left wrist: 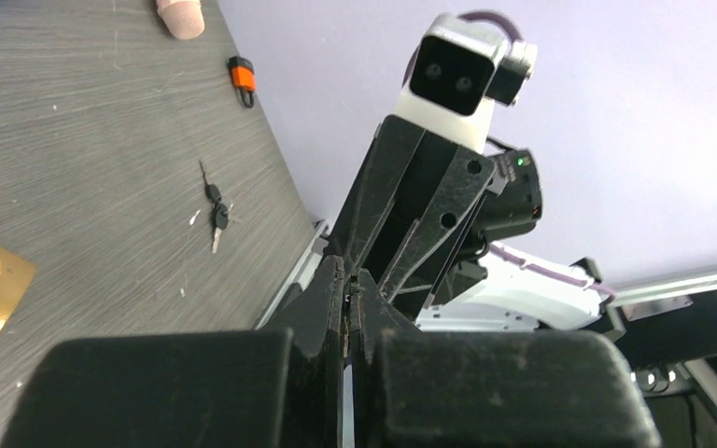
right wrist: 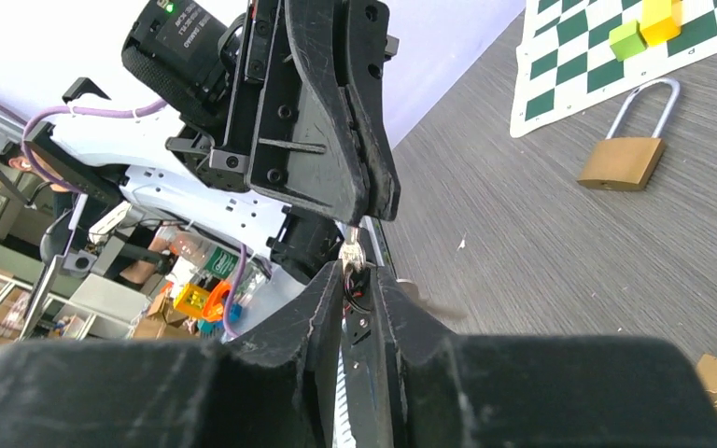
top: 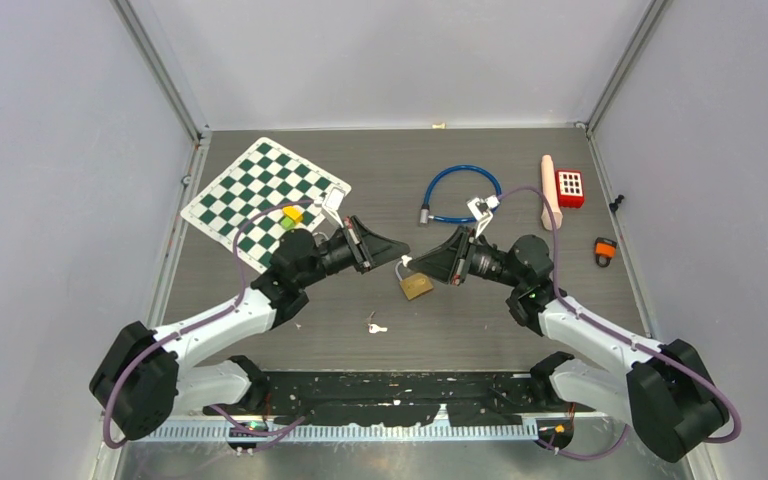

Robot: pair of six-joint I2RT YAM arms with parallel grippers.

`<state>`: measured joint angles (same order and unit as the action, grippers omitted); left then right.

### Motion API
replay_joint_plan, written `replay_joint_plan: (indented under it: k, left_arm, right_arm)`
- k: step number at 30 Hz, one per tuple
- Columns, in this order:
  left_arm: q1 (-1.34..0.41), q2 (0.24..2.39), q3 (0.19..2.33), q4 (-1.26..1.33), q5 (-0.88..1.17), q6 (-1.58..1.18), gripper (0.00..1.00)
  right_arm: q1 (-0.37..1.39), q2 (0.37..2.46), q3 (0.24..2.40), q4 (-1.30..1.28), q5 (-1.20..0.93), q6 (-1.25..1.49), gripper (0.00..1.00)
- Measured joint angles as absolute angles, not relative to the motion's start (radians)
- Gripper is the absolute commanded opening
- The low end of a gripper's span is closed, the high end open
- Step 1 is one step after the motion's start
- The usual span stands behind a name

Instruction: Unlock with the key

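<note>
One small key, silver blade and pale silver head, sits in mid-air over the middle of the table, where the two arms meet tip to tip. The left gripper is pressed together, its tips on the end of the blade. The right gripper has its fingers a little apart around the head, and whether they grip it cannot be told. Just beneath, toward the near edge, a brass padlock lies flat on the surface. A second set of keys lies closer to the near edge, apart from the lock. A chess mat fills the far left corner. A blue cable, a red block and an orange padlock lie toward the right edge.
</note>
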<state>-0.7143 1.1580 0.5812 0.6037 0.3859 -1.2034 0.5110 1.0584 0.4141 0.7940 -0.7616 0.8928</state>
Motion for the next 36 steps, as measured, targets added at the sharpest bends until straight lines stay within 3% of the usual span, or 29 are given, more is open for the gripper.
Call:
replay_joint_plan:
  k: [36]
  left_arm:
    - [-0.771, 1.158, 0.541, 0.723, 0.216, -1.258, 0.00]
  right_arm:
    - [0.535, 1.040, 0.367, 0.934, -0.630, 0.999, 0.29]
